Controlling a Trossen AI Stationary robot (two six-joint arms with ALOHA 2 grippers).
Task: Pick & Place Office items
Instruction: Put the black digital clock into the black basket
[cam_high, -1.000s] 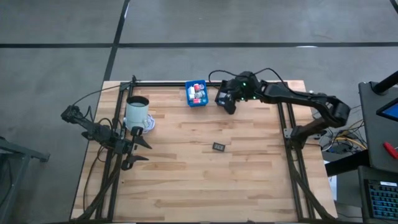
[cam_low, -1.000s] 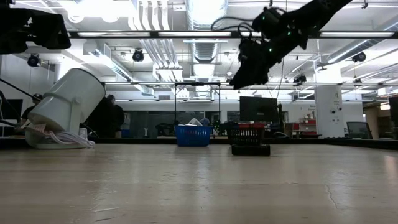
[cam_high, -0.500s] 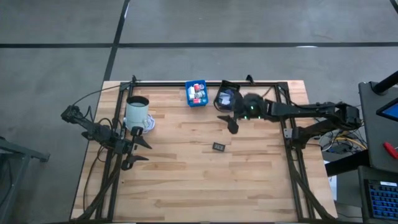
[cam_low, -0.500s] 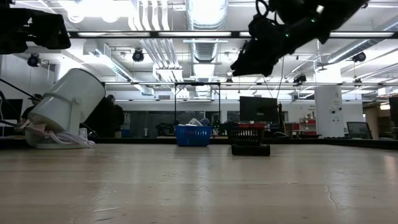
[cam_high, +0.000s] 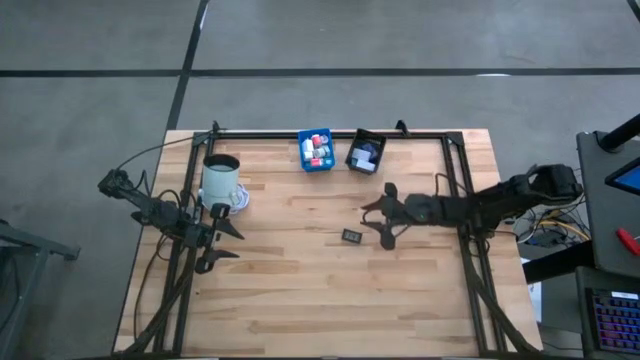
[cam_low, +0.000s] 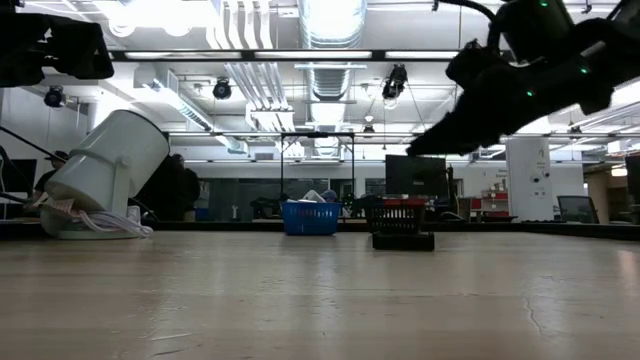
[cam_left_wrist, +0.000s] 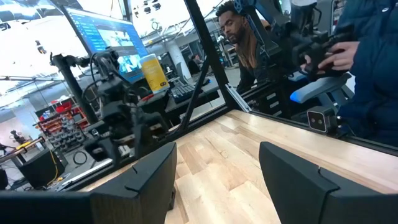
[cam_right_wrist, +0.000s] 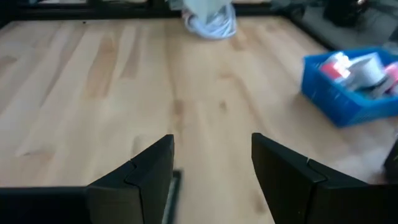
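1. Since a second earlier, the right gripper (cam_high: 379, 219) had swung away from the far edge of the table (cam_high: 300, 290), where it had hung beside the blue bin (cam_high: 317, 150), and had come toward the middle, uncovering the black bin (cam_high: 365, 152) at the far edge.
2. Its fingers (cam_right_wrist: 152, 168) stood apart with nothing between them, above the bare wood.
3. One flat black office item (cam_high: 352, 236) lay alone near the table's middle, just left of that gripper and not touched by it (its edge showed dark beside a finger in the right wrist view).
4. Other small pieces, white and red (cam_high: 319, 148), sat in the blue bin; the black bin held something pale and bluish, too small to tell.
5. At the left side the left gripper (cam_high: 222, 243) waited with fingers (cam_left_wrist: 146, 177) spread wide and empty, unmoved, near the white cylinder on a stand.
6. A person's hand (cam_left_wrist: 339, 55) showed in the room beyond the table.
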